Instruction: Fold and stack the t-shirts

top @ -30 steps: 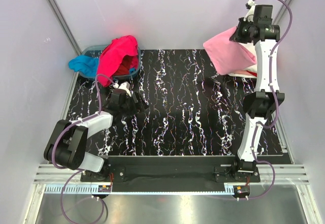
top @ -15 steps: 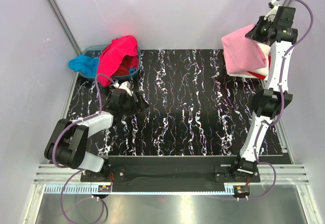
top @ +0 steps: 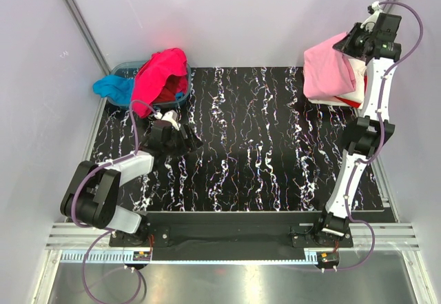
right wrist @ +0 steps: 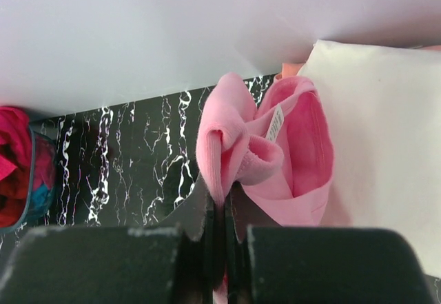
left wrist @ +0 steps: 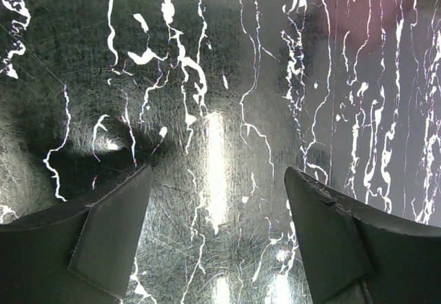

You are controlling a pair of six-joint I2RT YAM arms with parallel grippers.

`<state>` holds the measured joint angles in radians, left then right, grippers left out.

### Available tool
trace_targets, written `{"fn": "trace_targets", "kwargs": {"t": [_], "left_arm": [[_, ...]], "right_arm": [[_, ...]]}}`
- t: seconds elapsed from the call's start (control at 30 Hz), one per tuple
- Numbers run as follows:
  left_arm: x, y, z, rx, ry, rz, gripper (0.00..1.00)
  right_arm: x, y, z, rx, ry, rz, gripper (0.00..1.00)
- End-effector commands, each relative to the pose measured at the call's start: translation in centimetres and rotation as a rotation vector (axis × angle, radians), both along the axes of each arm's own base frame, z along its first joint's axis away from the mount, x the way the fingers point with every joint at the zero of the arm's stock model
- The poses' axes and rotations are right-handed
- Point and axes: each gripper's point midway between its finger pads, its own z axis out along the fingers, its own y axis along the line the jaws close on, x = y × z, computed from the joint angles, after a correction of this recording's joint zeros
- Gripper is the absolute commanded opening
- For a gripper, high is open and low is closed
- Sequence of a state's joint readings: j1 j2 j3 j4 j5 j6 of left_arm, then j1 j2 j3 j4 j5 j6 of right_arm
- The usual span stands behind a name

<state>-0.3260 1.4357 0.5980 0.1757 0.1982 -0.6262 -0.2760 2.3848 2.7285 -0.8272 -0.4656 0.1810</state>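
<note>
My right gripper (top: 350, 44) is raised at the far right and shut on a fold of the light pink t-shirt (top: 327, 73), which hangs over the stack there. In the right wrist view the gripper (right wrist: 222, 200) pinches the pink cloth (right wrist: 262, 152) next to a cream white t-shirt (right wrist: 386, 132). A red shirt (top: 351, 100) shows under the stack. A hot pink t-shirt (top: 160, 73) and a bright blue t-shirt (top: 114, 87) lie over the basin at the far left. My left gripper (top: 185, 138) is open and empty just above the table (left wrist: 220, 125).
The grey-blue basin (top: 180, 97) stands at the far left corner of the black marbled table (top: 262, 159). White walls close the back and both sides. A salmon edge (right wrist: 289, 69) peeks out behind the cream shirt.
My right arm has swung the light pink t-shirt further right and back, over the stack in the far right corner. The left arm has not moved.
</note>
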Motion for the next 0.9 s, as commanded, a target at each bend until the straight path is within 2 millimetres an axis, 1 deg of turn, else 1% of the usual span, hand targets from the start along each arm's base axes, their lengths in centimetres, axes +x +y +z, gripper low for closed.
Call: {"fn": "trace_targets", "kwargs": {"t": [0.0,0.03,0.13,0.27,0.37,0.5,0.57,0.67,0.7,0.73,0.77,0.83,0.87], "left_arm": [[1.0,-0.4,1.2,-0.024,-0.061,-0.008,0.82],[1.0,-0.4,1.2,-0.024,-0.061,-0.008,0.82],[1.1,-0.5,1.2,-0.025,-0.064,-0.008,0.82],[1.1,-0.5,1.3,-0.028,-0.067,-0.011,0.82],[1.1,-0.6,1.1,-0.027,-0.062,-0.013,0.82],[1.1,-0.5,1.2,-0.028,-0.063,-0.012,0.82],[1.2,-0.6,1.2,-0.028,-0.064,-0.012,0.81],[1.1,-0.6,1.1,-0.028,-0.060,-0.015,0.81],[1.1,-0.5,1.1,-0.027,-0.061,-0.012,0.81],[1.1,-0.6,1.2,-0.029,-0.063,-0.013,0.81],[1.1,-0.6,1.2,-0.030,-0.061,-0.013,0.81],[1.1,-0.6,1.1,-0.028,-0.058,-0.014,0.81],[1.1,-0.6,1.2,-0.030,-0.063,-0.012,0.81]], "right_arm": [[0.7,0.2,6.7,-0.026,-0.210,0.016,0.00],[0.8,0.2,7.4,-0.025,-0.234,0.014,0.00],[0.9,-0.1,8.6,-0.018,-0.272,0.004,0.00],[1.0,-0.4,9.2,-0.023,-0.288,-0.015,0.00],[1.2,-1.0,9.0,-0.022,-0.290,-0.027,0.00],[1.6,-2.0,7.3,-0.006,-0.261,-0.035,0.00],[2.0,-2.9,6.0,-0.007,-0.240,-0.044,0.00],[2.2,-4.0,5.4,-0.010,-0.239,-0.057,0.00],[2.6,-4.5,4.6,-0.004,-0.234,-0.059,0.00],[2.6,-5.3,4.2,0.003,-0.231,-0.067,0.00],[3.0,-5.7,3.1,0.023,-0.218,-0.071,0.00],[3.4,-6.5,2.1,0.029,-0.215,-0.075,0.00],[3.9,-7.0,0.5,0.034,-0.195,-0.081,0.00]]}}
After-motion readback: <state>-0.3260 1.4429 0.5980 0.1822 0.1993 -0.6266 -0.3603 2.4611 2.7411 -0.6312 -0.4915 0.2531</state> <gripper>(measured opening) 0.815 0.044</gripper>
